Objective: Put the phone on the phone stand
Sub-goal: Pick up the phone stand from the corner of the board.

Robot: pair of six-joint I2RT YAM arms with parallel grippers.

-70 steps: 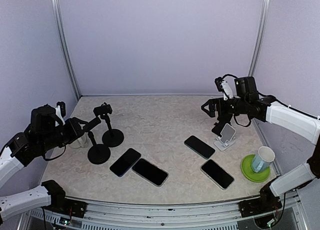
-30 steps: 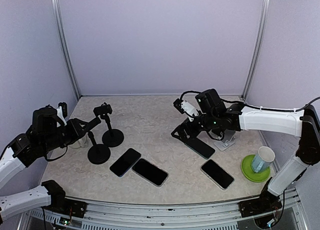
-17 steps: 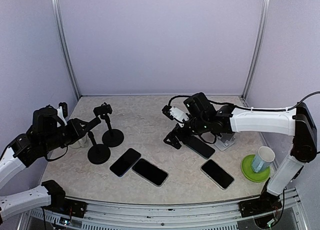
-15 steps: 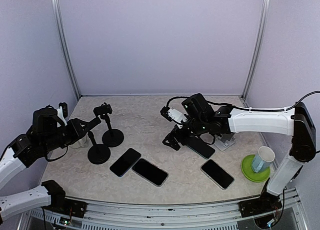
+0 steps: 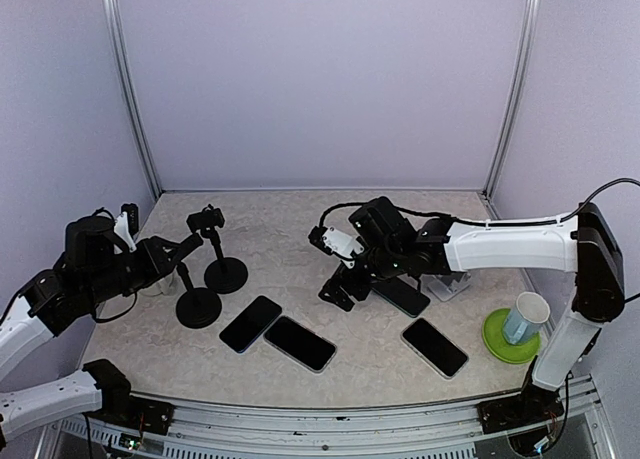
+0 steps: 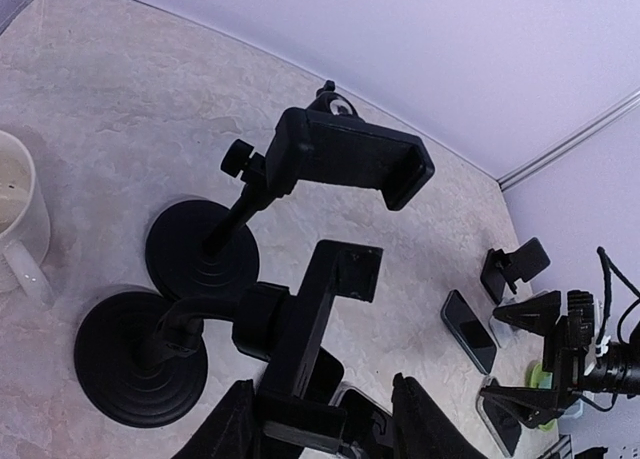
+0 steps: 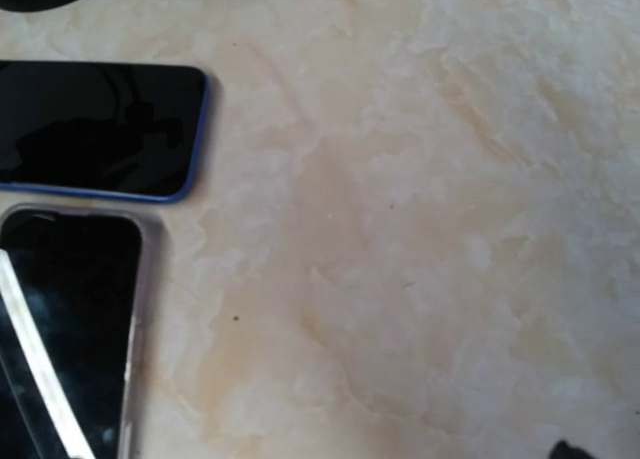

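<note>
Several dark phones lie flat on the table: two at front centre (image 5: 250, 323) (image 5: 300, 343) and two at the right (image 5: 403, 296) (image 5: 435, 347). Two black clamp stands (image 5: 198, 304) (image 5: 225, 273) stand at the left. A small white stand (image 5: 452, 286) sits partly behind my right arm. My right gripper (image 5: 336, 293) is open and empty, low over bare table between the phone groups. Its wrist view shows a blue-edged phone (image 7: 100, 129) and a clear-cased phone (image 7: 70, 329). My left gripper (image 5: 180, 247) is open, and in its wrist view the fingers (image 6: 232, 429) straddle the near stand's clamp (image 6: 305, 349).
A white mug (image 5: 160, 279) stands left of the black stands. A cup on a green coaster (image 5: 512, 329) sits at the front right. Purple walls close in the back and both sides.
My right arm has swung from the white stand at the right to the table centre, lowering toward the front-centre phones. The left arm has hardly moved.
</note>
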